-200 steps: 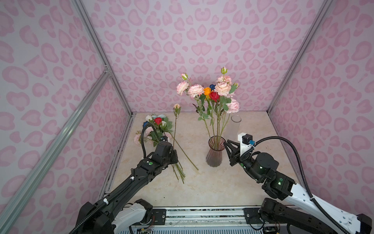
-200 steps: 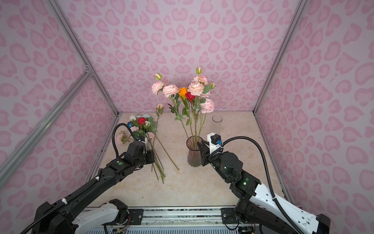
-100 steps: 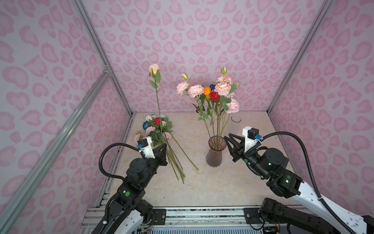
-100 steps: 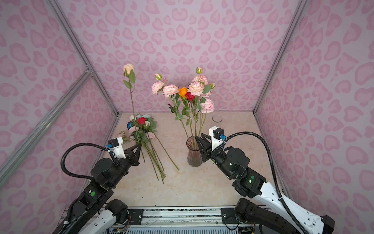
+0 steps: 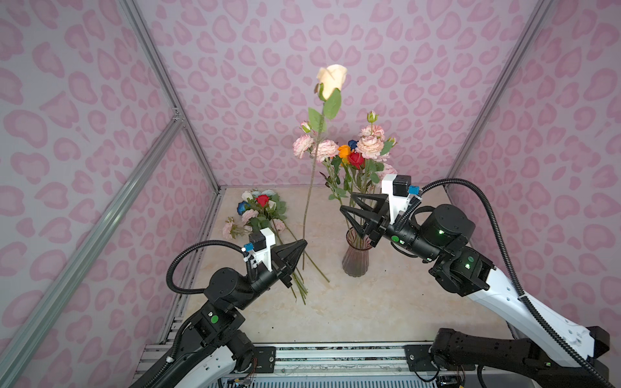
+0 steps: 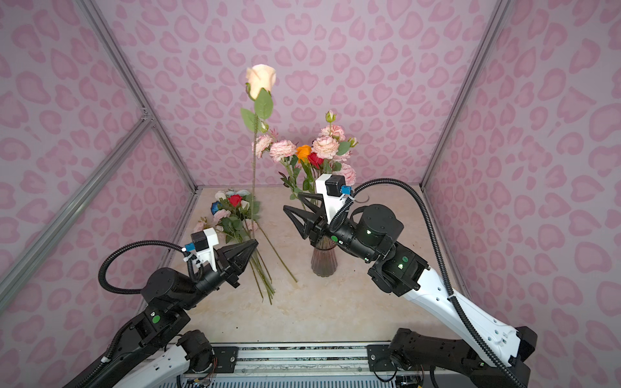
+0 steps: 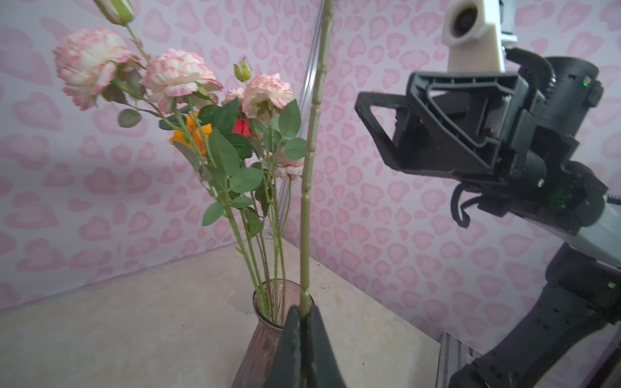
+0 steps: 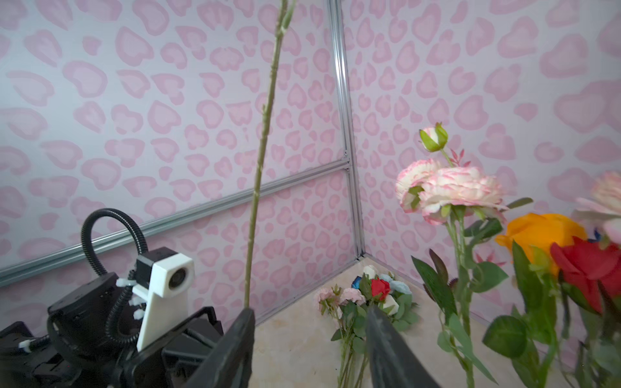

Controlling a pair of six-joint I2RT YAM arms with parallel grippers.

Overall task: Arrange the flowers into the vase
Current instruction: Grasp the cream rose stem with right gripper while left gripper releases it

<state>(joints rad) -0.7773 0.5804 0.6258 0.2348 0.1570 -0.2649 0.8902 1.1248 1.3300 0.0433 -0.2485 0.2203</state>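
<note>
Left gripper point(image 5: 304, 240) is clamped tight on the rose point(image 5: 332, 78), low on its stem, and both top views show a short tail of stem hanging below the fingertips. The rose stands almost upright in the air. Its cream head rides high above everything else. In the left wrist view the stem point(image 7: 311, 151) rises straight out of the closed gripper point(image 7: 304, 309).

The rose is not in the vase point(image 5: 355, 262). It hangs to the left of it, over the desk point(image 5: 386, 302), between the vase and the loose flowers point(image 5: 260, 211). Those lie in a heap by the desk's left edge, heads toward the back-left corner.

The vase sits near the middle of the desk with a bunch point(image 5: 349, 154) already in it: pale pink heads, one orange, one red, a dark blue behind.

Right gripper point(image 5: 346, 201) hovers in front of the vase's bunch, clear of the stems, pointing toward the rose. Its jaws stand moderately apart with nothing between them, and the right wrist view shows that gap point(image 8: 309, 310) clearly.
</note>
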